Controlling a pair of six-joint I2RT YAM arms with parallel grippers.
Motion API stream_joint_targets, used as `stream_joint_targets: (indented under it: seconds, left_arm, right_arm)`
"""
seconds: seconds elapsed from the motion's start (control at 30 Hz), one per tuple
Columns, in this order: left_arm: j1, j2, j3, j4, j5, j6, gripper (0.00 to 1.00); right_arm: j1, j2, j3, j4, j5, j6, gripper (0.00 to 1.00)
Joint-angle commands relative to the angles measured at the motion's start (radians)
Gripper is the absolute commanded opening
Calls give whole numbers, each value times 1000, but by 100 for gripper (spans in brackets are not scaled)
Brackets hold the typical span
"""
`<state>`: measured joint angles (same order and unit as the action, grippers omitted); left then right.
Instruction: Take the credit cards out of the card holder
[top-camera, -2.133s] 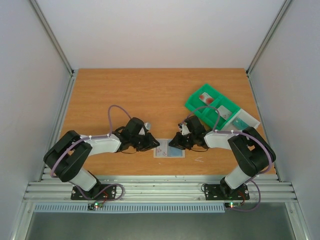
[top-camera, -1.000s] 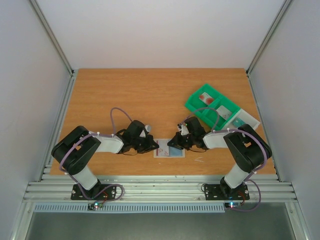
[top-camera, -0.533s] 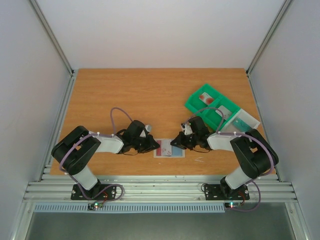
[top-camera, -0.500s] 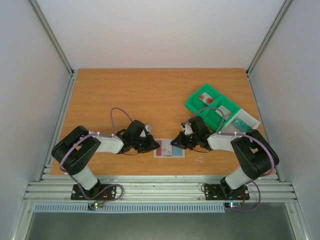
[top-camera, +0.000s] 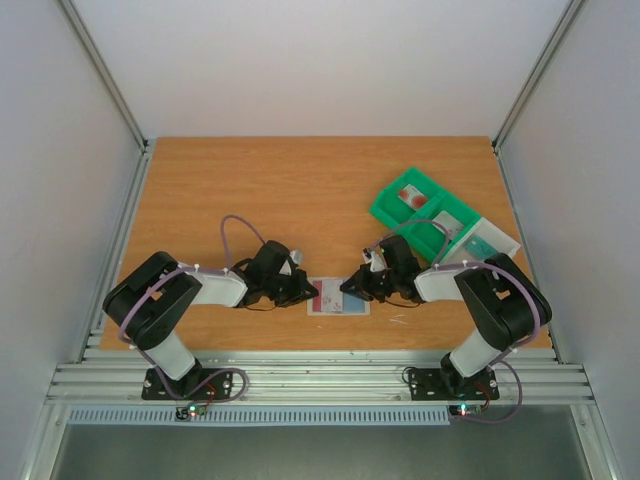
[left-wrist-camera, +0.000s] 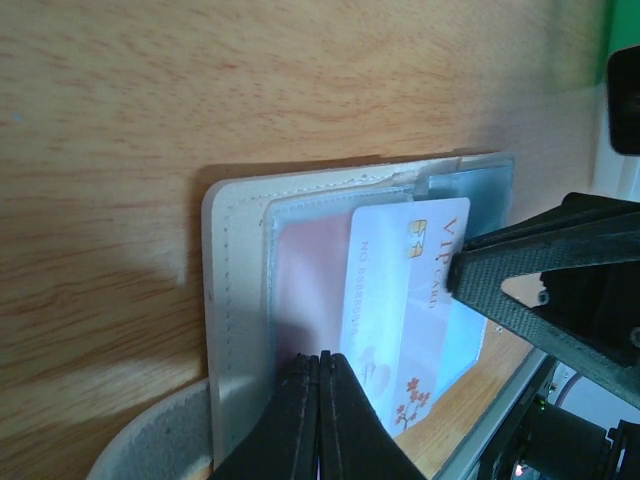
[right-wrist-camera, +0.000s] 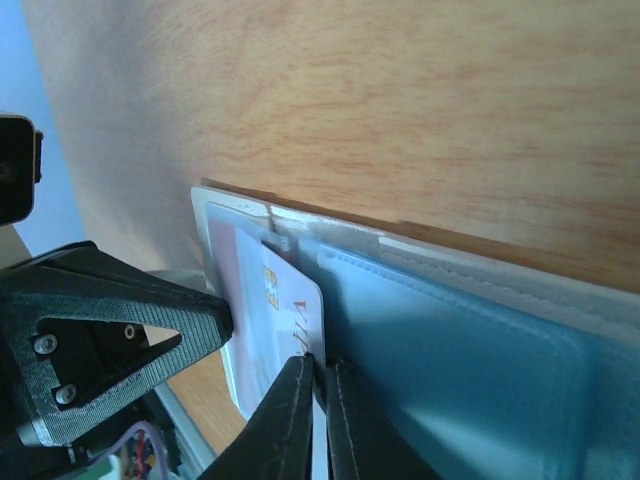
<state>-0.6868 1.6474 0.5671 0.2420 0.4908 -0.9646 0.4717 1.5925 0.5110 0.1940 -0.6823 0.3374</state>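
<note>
The card holder (top-camera: 340, 306) lies open near the table's front edge, between both grippers. In the left wrist view its pale stitched cover (left-wrist-camera: 226, 300) holds clear sleeves. A pale pink credit card (left-wrist-camera: 400, 290) marked VIP sticks partly out of one sleeve. My left gripper (left-wrist-camera: 320, 358) is shut, its tips pressing down on the pinkish sleeve. My right gripper (right-wrist-camera: 318, 362) is slightly open around the card's (right-wrist-camera: 290, 300) edge, next to a blue sleeve (right-wrist-camera: 450, 370). From above, the left gripper (top-camera: 308, 293) and right gripper (top-camera: 348, 288) meet over the holder.
A bright green compartment tray (top-camera: 385, 214) stands at the back right with a red-marked item (top-camera: 410, 196) in it. A white tray (top-camera: 500, 246) adjoins it. The right arm's purple cable loops close to the green tray.
The left arm's elbow drew in two seconds ago and has held still since. The right gripper edged slightly over the holder, and a pinkish strip now shows near the left gripper.
</note>
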Motion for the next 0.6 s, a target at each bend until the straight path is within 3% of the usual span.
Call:
stream_joint_targets:
  seconds: [0.0, 0.27, 0.57]
  left_arm:
    - [-8, 31, -30, -33, -22, 4, 1]
    - [-8, 53, -37, -2, -15, -6, 0]
    - [-8, 59, -40, 1, -17, -12, 0]
  right_arm:
    - [-4, 50, -30, 159, -51, 74, 10]
    - [-3, 79, -34, 216, -49, 97, 13]
    - [-4, 137, -42, 308, -73, 133, 9]
